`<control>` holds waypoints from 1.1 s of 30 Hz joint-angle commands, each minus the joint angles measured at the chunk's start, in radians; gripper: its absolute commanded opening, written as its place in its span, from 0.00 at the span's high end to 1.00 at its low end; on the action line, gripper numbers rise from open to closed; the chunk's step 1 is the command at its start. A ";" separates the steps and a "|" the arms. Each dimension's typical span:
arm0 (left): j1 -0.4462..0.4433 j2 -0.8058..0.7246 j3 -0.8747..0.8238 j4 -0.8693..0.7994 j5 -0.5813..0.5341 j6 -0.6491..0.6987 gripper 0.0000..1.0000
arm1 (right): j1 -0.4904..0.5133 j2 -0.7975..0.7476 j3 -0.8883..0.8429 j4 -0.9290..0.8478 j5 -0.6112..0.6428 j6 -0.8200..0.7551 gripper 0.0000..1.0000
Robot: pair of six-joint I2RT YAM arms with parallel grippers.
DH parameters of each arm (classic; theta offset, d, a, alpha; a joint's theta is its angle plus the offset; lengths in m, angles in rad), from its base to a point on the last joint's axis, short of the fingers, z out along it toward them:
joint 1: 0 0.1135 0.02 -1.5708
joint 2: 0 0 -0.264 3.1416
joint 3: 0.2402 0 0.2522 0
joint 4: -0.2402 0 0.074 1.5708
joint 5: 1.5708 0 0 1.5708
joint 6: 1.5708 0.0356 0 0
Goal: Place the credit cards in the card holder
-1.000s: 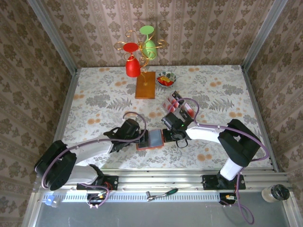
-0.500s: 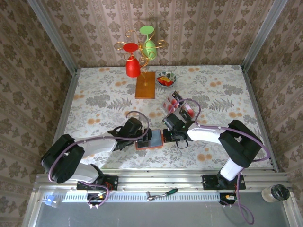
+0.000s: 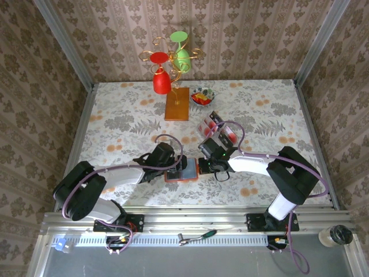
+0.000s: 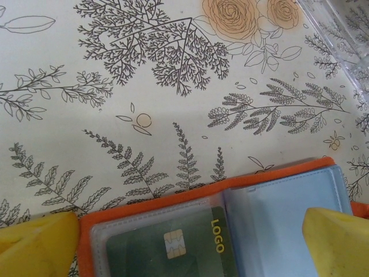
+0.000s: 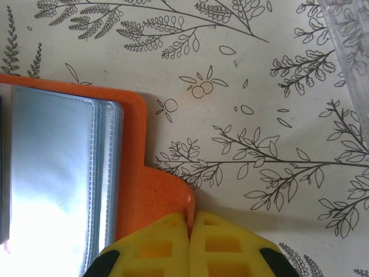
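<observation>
Top external: left gripper [image 3: 173,164] has moved in over the open card holder [image 3: 185,171], jaws wide, empty | right gripper [image 5: 190,228] pinches holder's orange flap, holding it flat between the arms | one card [image 4: 173,248] sleeved; others wait in tray [image 4: 337,26] | likely steadying before next card.

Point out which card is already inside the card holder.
The dark green card with a chip and yellow LOGO print, under a clear sleeve of the orange card holder. The other cards sit in the clear tray beyond it.
</observation>
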 commanded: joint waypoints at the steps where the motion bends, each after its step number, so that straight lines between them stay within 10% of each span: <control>1: -0.007 -0.013 0.007 -0.009 -0.011 -0.019 0.00 | -0.001 -0.005 -0.013 0.003 -0.024 0.019 1.00; 33: -0.029 -0.031 -0.031 0.129 0.047 -0.073 0.00 | -0.002 0.009 -0.004 0.012 -0.041 0.028 1.00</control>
